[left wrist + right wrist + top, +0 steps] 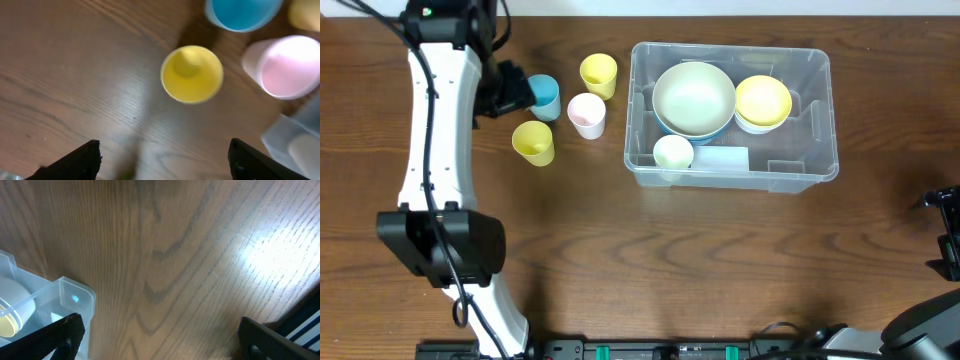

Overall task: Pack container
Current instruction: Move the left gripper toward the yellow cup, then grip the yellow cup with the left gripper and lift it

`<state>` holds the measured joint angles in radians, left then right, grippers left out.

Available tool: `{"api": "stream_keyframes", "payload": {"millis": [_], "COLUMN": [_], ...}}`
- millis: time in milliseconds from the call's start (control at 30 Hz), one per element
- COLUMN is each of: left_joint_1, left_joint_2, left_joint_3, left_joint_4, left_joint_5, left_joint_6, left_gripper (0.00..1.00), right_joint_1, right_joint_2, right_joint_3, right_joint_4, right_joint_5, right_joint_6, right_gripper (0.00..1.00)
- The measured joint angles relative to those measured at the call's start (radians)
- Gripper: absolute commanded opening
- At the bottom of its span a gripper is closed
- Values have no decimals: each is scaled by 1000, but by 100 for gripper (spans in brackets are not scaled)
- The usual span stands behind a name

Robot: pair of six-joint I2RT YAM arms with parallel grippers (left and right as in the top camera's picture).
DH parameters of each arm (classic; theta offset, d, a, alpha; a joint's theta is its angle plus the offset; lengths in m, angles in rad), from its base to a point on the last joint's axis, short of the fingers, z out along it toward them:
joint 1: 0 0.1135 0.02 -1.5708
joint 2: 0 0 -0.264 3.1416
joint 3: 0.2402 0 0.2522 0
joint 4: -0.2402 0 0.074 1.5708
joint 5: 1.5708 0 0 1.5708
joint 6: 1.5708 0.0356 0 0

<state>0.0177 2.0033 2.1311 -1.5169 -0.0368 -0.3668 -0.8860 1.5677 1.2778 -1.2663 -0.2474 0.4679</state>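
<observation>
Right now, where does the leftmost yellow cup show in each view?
Overhead: yellow cup left of centre, below the blue cup.
Left wrist: yellow cup just above centre.
Right wrist: not in it.
Shared landmark: the container, in all three.

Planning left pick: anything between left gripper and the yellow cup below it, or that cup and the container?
Nothing between left gripper and yellow cup. The pink cup stands just beside the line to the container.
</observation>
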Motion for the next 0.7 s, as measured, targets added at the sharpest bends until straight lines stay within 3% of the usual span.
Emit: {"api": "stream_keyframes", "payload": {"millis": [233,700], "left_joint_1": [10,10], "left_joint_2": [0,2], "left_joint_3": [-219,-465], "left_joint_4": [150,375], "left_joint_5": [30,54], "left_joint_6": [-12,-42], "left_gripper": [82,82], "right_joint_1": [0,0], "right_joint_2": [0,0], "right_joint_3": [0,0], "right_joint_4": [0,0], "right_joint_5": [0,0], "right_joint_6": [0,0], "right_gripper": [99,99]}}
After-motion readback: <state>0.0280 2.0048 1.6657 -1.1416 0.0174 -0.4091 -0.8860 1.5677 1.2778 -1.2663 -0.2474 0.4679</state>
